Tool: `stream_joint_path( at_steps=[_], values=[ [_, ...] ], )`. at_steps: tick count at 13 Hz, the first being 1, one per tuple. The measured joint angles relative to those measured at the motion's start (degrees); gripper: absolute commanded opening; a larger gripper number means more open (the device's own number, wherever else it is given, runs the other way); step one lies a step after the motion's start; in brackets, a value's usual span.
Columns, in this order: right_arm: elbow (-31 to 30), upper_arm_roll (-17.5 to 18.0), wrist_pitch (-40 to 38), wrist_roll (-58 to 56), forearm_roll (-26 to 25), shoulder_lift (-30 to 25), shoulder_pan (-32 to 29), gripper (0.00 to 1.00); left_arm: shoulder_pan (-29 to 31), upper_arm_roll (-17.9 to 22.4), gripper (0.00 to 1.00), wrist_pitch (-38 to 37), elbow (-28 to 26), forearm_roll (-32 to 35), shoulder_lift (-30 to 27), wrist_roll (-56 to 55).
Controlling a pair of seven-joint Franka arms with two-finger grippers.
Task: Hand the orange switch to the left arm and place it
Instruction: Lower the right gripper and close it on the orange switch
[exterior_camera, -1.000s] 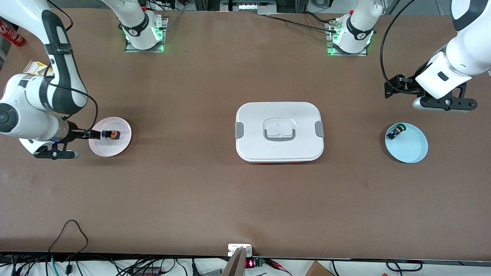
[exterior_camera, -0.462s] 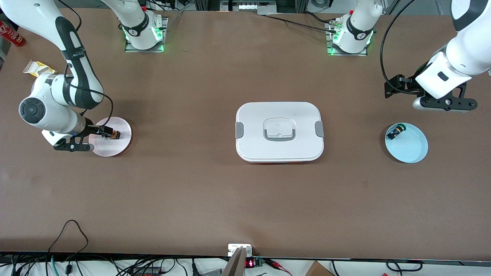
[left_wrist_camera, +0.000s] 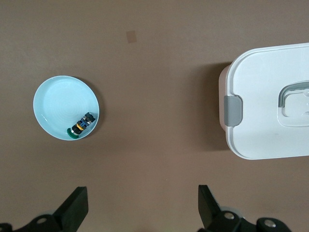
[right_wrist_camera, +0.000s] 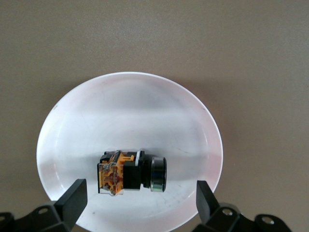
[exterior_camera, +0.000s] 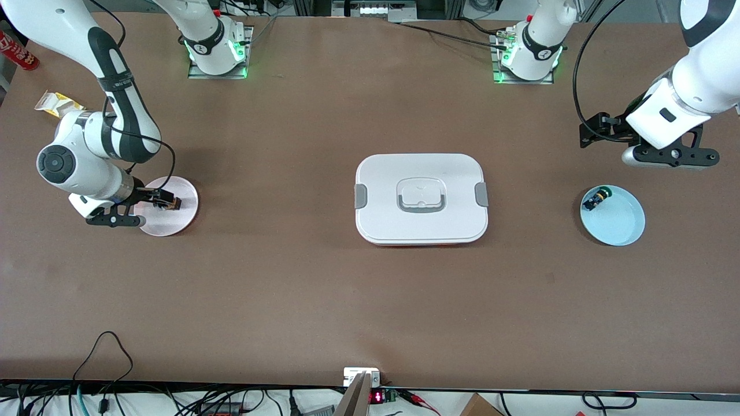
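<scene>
Right gripper (exterior_camera: 157, 201) hangs over the pink plate (exterior_camera: 184, 212) at the right arm's end of the table, jaws spread wide and holding nothing; the orange switch (right_wrist_camera: 131, 172) lies on its side on that plate, between the two fingertips as the right wrist view shows it. Step in hand, as I judge it: the pick. To do it well, come straight down with the switch centred between the jaws, close across its body rather than its ends, and lift clear before crossing so the path skirts the box (exterior_camera: 421, 198) at mid-table. Left gripper (exterior_camera: 601, 134) waits, released and empty, above the table near the blue plate (exterior_camera: 623, 226); it is high above the tabletop. Count: two arms, two plates, two switches, the second a dark switch (exterior_camera: 597, 199) on the blue plate, one box.
</scene>
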Motion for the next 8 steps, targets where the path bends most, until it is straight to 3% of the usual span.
stream_joint_path(
  at_steps=[8],
  values=[
    [-0.37,0.94,3.38,0.24,0.07,2.42,0.00,1.00,0.00,0.00,1.00,0.00,0.00,0.00,0.00,0.00]
  ],
)
